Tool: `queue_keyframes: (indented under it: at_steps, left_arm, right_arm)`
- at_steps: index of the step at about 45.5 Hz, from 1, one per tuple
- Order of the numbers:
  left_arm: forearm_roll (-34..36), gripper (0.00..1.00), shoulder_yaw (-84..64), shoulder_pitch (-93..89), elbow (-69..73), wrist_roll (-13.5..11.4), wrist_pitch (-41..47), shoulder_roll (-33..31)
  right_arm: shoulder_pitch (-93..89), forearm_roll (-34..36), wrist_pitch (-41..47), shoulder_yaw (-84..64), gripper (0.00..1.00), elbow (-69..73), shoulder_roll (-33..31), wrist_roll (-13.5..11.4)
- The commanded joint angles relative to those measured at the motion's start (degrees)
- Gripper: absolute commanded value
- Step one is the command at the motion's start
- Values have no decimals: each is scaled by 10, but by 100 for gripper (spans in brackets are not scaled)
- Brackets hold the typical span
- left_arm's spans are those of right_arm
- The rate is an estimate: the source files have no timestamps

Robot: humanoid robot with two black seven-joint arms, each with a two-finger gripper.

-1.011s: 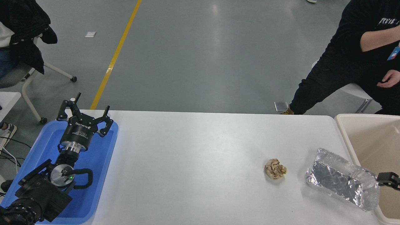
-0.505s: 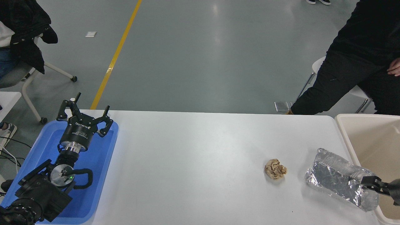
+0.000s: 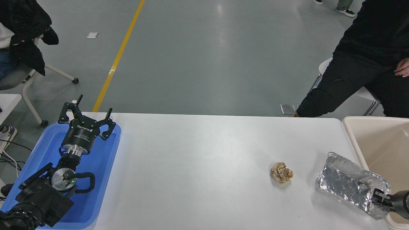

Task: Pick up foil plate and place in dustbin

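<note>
**Right tool now at the plate's near corner, grasp looks underway**

- Right tool [image 3: 380, 198] comes in from the lower right edge. A second ago it sat further up the right side, at the plate's right rim; half a second ago it was over the plate's right end. Now it has dropped to the near-right corner, fingers at the rim.
- Can't tell if it is clamped: the fingers and part of the gripper's head show, the rest is cut off by the picture edge. It looks to be touching the foil, but I can't confirm a closed grip.
- Foil plate [image 3: 348, 183] has shifted: it now sits tilted, far rim raised, inside facing the camera more than before. It is on the counter [image 3: 204, 166] at the right end, just beside the dustbin [image 3: 353, 135], near-right corner touching or overlapping the bin's rim.
- My read: the tool has the plate in a rim pinch. Lift not yet done.
- Next move is short: plate only has to clear the rim and go right into the bin. Risk: thin foil may crumple or slip from an edge pinch.
- Crumpled paper ball [image 3: 281, 172] is left of the plate, apart from it, unmoved.
- Left tool [image 3: 86, 119] is parked over the blue tray [image 3: 105, 166] at lower left, fingers spread, holding nothing, unchanged.
- Person [image 3: 361, 64] seated at the far right, clear of the counter.
</note>
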Motion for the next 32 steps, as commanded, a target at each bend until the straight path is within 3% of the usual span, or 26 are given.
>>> queue_keyframes:
  at_steps: [1,15,32]
  left_arm:
    - [0,100,0,0,0,0,0,0]
    - [0,100,0,0,0,0,0,0]
    - [0,100,0,0,0,0,0,0]
  right_arm:
    - [0,-1,-4,1,0,-1,1,16]
    - [41,1,4,-3,0,6,-12,15]
    - [200,-1,120,-17,0,57,-112,8]
